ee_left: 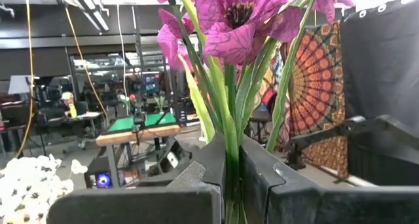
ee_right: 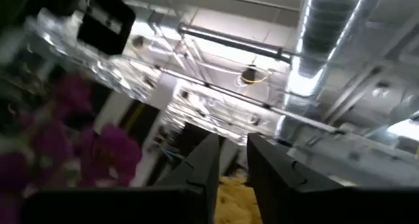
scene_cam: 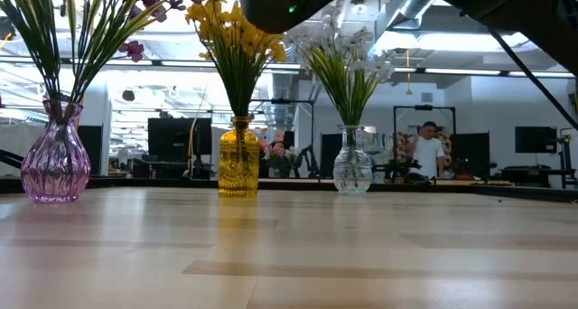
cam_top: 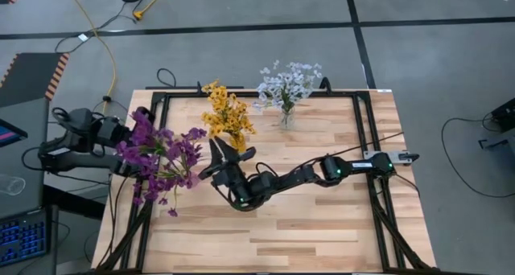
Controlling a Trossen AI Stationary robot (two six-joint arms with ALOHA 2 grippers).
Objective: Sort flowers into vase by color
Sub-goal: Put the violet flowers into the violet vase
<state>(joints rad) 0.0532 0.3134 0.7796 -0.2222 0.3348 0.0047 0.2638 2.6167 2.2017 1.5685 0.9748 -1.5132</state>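
High view showed it best, from where I stood. Farthest left, the left gripper (ee_left: 226,185) had its jaws clamped on the green stems of the purple flowers (cam_top: 161,158), which stood in a pink ribbed glass vase (scene_cam: 56,164) near the left edge of the pale wooden table (cam_top: 322,235); my guess was that it was steadying or seating the bunch. Next along, the yellow flowers (cam_top: 228,116) filled an amber glass vase (scene_cam: 238,157), and the white and pale-blue flowers (cam_top: 288,86) sat in a clear glass vase (scene_cam: 352,162) towards the far edge, so each colour already had its own vase, and the sorting looked close to finished.

Reaching across from the right, the right gripper (cam_top: 225,153) hung above the table between the purple and yellow bunches, its jaws a narrow gap apart and holding nothing I could see. No brand, label or writing was readable anywhere.
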